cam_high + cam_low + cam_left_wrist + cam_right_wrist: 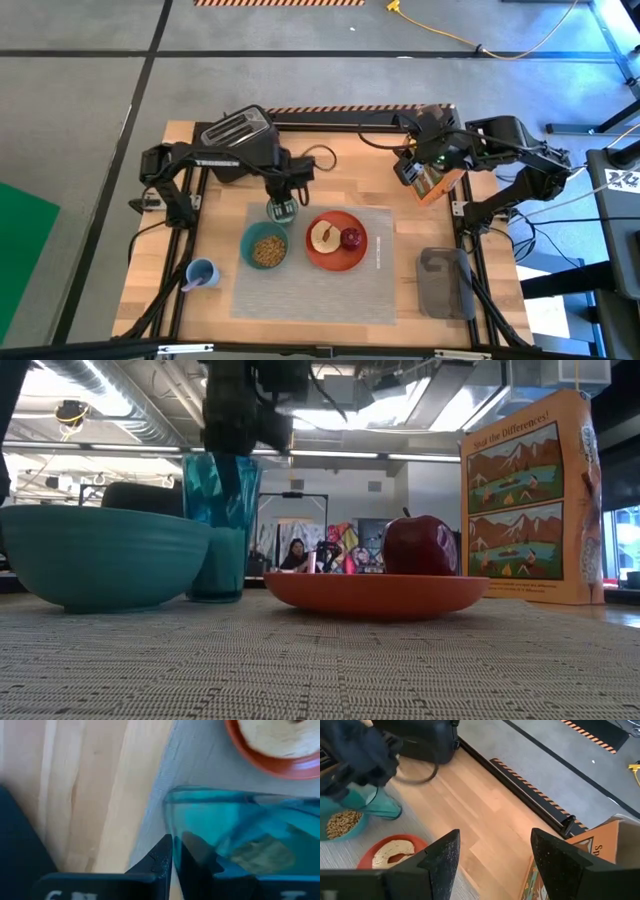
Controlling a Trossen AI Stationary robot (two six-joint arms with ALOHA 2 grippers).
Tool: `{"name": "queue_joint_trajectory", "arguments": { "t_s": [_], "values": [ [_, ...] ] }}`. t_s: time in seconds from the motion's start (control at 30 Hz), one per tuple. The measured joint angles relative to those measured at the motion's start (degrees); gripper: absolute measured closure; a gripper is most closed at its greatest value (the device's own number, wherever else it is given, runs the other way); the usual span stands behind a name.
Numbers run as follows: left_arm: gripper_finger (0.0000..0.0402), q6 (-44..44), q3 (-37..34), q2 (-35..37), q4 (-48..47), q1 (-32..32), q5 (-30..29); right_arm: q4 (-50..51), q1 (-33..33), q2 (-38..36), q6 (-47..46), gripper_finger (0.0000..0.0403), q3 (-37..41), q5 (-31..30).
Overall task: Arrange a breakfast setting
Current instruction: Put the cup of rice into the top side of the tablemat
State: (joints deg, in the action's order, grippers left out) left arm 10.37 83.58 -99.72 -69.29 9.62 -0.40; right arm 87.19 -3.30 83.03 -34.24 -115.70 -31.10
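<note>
Left end effector (283, 207) pinches rim of green glass (279, 210), which stands on grey placemat (380, 285), at 1 o'clock from teal bowl (265, 246). Apple (351, 238) and toast (323, 236) sit on orange plate (336, 258). Right end effector (492, 865) spread wide, above cereal box (436, 182).

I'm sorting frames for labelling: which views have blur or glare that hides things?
Left wrist view: the green glass sits so close it is soft, the plate blurred. Right wrist view: the left gripper is smeared. Low view: bright ceiling lights behind, the apple stays readable. High view: even, sharp.
</note>
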Motion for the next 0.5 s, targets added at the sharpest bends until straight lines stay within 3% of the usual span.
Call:
{"name": "queue_joint_trajectory", "arguments": {
  "t_s": [0.3, 0.5],
  "values": [
    [0.0354, 0.1, -0.1, 2.3, -1.8, 3.6, 2.7, 0.0, -0.1, 0.5, 0.0, 0.0171, 1.8, 0.7],
    [0.0315, 0.2, -0.1, 7.6, -1.6, 6.4, 1.7, -0.1, -0.1, 0.5, 0.0, 0.0171, 4.2, 0.7]
  ]
}}
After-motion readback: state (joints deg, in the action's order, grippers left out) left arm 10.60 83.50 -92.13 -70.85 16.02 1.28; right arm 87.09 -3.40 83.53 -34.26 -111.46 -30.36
